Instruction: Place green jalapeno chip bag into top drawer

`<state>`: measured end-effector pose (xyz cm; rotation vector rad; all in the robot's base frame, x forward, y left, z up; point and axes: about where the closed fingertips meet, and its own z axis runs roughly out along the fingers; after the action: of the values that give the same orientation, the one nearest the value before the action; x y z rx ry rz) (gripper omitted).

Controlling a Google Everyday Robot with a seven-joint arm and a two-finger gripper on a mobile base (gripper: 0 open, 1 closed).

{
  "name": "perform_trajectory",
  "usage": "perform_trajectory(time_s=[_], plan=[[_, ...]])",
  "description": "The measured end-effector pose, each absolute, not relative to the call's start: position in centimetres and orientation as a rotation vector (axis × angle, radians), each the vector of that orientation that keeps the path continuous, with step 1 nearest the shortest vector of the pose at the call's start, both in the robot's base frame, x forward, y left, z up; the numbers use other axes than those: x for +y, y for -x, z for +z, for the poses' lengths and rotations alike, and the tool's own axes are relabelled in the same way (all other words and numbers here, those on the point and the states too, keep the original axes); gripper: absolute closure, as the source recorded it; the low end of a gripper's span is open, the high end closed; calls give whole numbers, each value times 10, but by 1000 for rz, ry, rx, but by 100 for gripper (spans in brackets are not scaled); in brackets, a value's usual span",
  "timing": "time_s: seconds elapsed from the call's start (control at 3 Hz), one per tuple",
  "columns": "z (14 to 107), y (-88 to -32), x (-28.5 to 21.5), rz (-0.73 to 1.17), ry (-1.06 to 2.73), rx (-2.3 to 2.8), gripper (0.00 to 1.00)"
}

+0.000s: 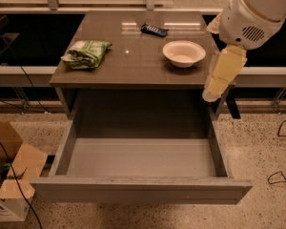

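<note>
The green jalapeno chip bag [86, 54] lies on the left part of the brown cabinet top [133, 66], green with white patches. The top drawer [140, 190] is pulled fully out towards me, and its grey inside is bare. My gripper [212, 94] hangs from the white arm [250, 13] at the cabinet's right edge, above the drawer's right rear corner. It is far to the right of the bag and holds nothing that I can see.
A white bowl [183, 53] stands on the right of the cabinet top, close to my gripper. A small dark blue packet [154, 30] lies at the back. A cardboard box [9, 175] sits on the floor at the left, cables [281, 175] at the right.
</note>
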<state>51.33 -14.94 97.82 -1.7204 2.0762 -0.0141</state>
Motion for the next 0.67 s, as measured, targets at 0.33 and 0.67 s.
perform_trajectory(time_s=[0.33,0.67], plan=[[973,-518,-138,-5,1712,2056,0],[964,-544,-94,50,1699,1978,0]])
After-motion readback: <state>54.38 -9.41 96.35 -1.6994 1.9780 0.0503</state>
